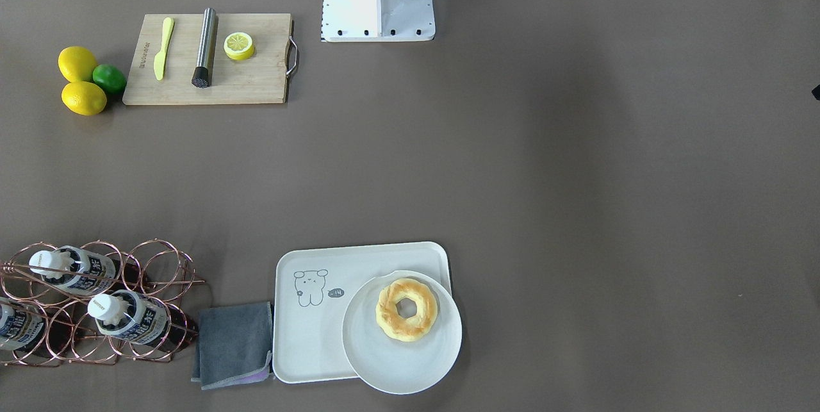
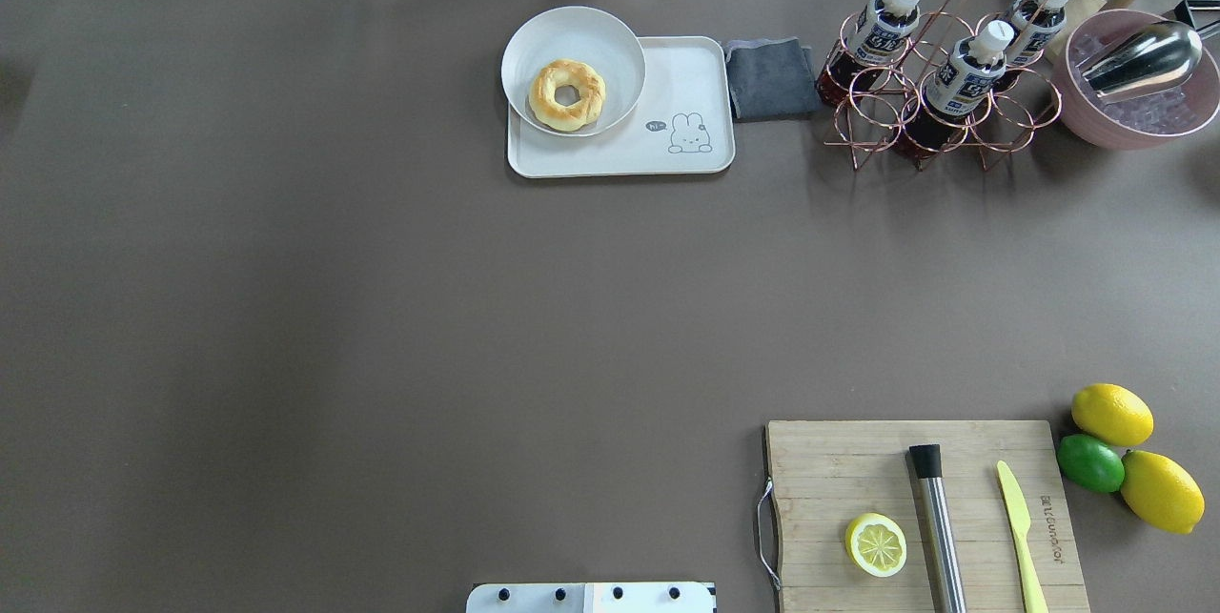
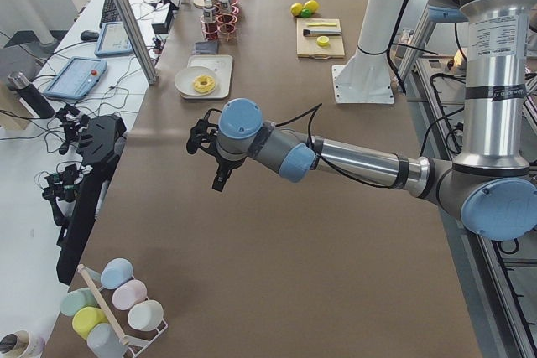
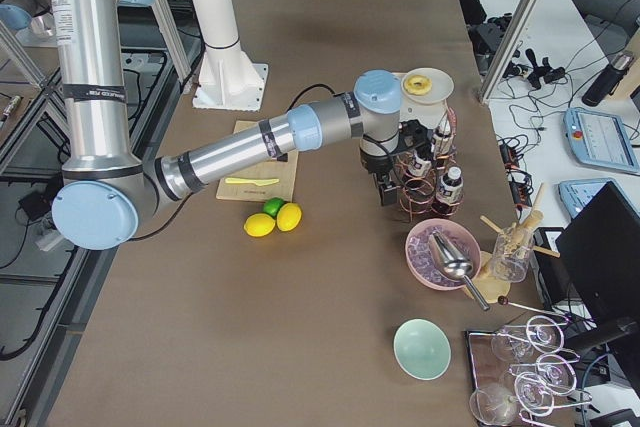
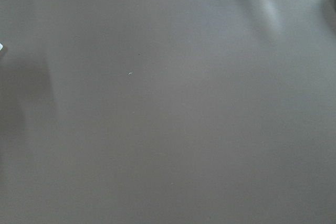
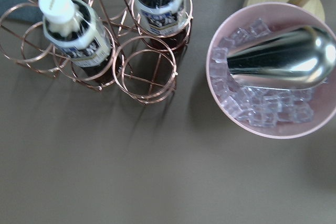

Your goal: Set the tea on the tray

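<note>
Notably, a doughnut plate (image 2: 611, 34) overlaps the tray (image 2: 620, 153) — grey cloth (image 2: 770, 77) just beside.

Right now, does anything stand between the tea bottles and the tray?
Yes. The tea sits in rings of the wire rack, so it must lift out first. A grey cloth lies flat between rack and tray. A plate with a donut covers the tray's far end.

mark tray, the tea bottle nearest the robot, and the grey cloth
tray (image 2: 600, 157): overhead view, bare floor below the plate.
tea bottle (image 2: 958, 79): overhead view, printed label.
grey cloth (image 2: 770, 79): overhead view, middle of the folded top.
</note>
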